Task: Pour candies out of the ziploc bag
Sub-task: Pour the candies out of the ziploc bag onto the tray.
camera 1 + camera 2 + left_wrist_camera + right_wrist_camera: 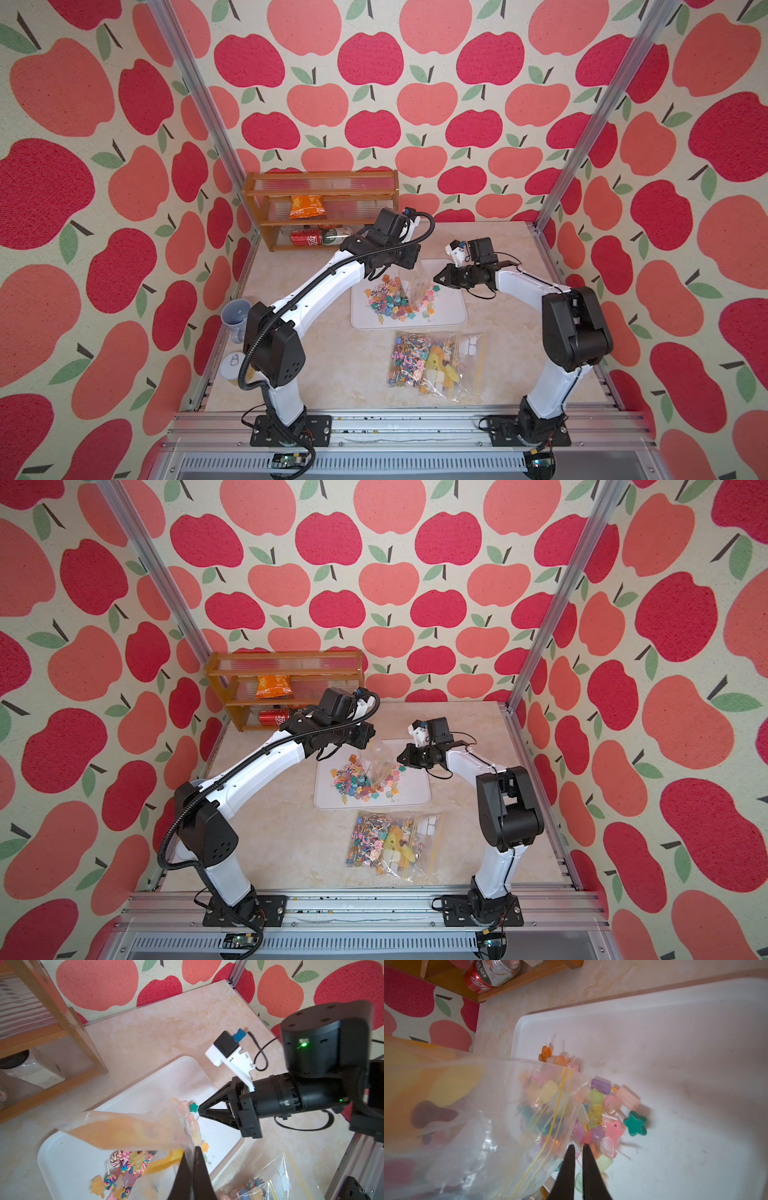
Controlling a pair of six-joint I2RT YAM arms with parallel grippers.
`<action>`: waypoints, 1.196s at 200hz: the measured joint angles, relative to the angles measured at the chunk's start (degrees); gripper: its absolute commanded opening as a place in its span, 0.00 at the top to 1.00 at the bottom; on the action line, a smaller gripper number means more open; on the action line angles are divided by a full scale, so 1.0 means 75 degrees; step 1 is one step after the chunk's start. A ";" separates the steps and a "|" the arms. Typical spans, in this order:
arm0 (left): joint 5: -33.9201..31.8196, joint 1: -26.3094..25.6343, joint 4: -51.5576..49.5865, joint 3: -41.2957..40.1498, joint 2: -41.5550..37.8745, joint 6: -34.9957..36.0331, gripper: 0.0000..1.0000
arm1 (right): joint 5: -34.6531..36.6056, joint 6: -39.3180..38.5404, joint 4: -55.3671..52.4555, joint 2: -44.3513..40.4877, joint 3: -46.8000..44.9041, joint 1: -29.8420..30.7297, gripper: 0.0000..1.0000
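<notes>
Clear plastic ziploc bag (409, 286): pinched at an edge in closed left hand (192, 1149), hanging mouth-down over white tray (451, 318). Nearly closed right hand (436, 277): tips at bag's mouth, grip on it not discernible. Heap of candies (386, 301): on tray, beneath and beside both hands, some showing through bag's film. Near tray, second bag (432, 365): flat on tabletop (332, 374), filled with multicoloured pieces.

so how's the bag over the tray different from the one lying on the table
The raised bag hangs tilted over the tray, pinched by the left hand; the table bag lies flat, untouched. The raised bag looks mostly empty, candies piled below it; the table bag is packed. Both are clear zip bags.
</notes>
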 measured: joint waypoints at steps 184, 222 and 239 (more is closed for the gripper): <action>-0.0318 -0.0420 0.0099 0.0274 0.0271 0.0143 1.00 | -0.0697 0.0985 0.1207 -0.0315 -0.0481 0.0102 0.88; -0.0758 -0.0676 -0.0117 0.0475 0.0388 0.0408 1.00 | -0.0749 0.1035 0.1364 -0.0315 -0.0504 0.0216 0.88; -0.0828 -0.0717 -0.0140 0.0484 0.0420 0.0463 1.00 | -0.0752 0.1035 0.1393 -0.0315 -0.0554 0.0192 0.88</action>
